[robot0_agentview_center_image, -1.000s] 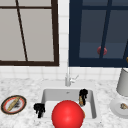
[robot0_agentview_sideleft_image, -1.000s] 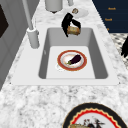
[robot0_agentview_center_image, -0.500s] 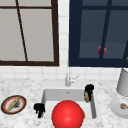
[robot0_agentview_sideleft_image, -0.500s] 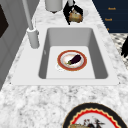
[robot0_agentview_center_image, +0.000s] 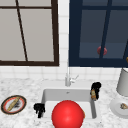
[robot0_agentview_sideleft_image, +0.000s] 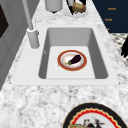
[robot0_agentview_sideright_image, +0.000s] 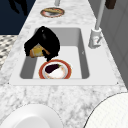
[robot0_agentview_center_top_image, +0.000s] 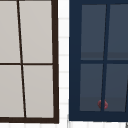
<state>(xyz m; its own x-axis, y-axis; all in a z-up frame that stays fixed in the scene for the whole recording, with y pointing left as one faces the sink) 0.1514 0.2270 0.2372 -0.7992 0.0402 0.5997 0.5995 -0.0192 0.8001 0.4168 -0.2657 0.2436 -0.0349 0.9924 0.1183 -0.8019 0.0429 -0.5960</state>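
Note:
My right hand (robot0_agentview_center_image: 96, 88) hangs over the sink's right rim, shut on a small tan-orange item (robot0_agentview_center_image: 93, 94). The right side view shows that hand (robot0_agentview_sideright_image: 46, 42) above the basin's near part, with the item (robot0_agentview_sideright_image: 36, 51) in its curled fingers. In the left side view the hand (robot0_agentview_sideleft_image: 71, 3) and the item (robot0_agentview_sideleft_image: 78, 7) sit beyond the sink's far end. Down in the sink (robot0_agentview_sideleft_image: 98, 57) lies a red-rimmed plate (robot0_agentview_sideleft_image: 82, 65) with an eggplant (robot0_agentview_sideleft_image: 74, 59) on it. My left hand (robot0_agentview_center_image: 39, 109) floats at the sink's left front corner, fingers hanging loose, holding nothing.
A big red ball (robot0_agentview_center_image: 67, 115) stands in front of the sink. The faucet (robot0_agentview_center_image: 68, 77) rises behind it. A patterned plate (robot0_agentview_center_image: 5, 108) with food lies on the left counter. On the right stand a white plate (robot0_agentview_center_image: 117, 110) with a scrap and a grey canister (robot0_agentview_center_image: 123, 82).
My right hand has carried the tan-orange item to the right, from over the basin to its right rim. The left hand has stayed put.

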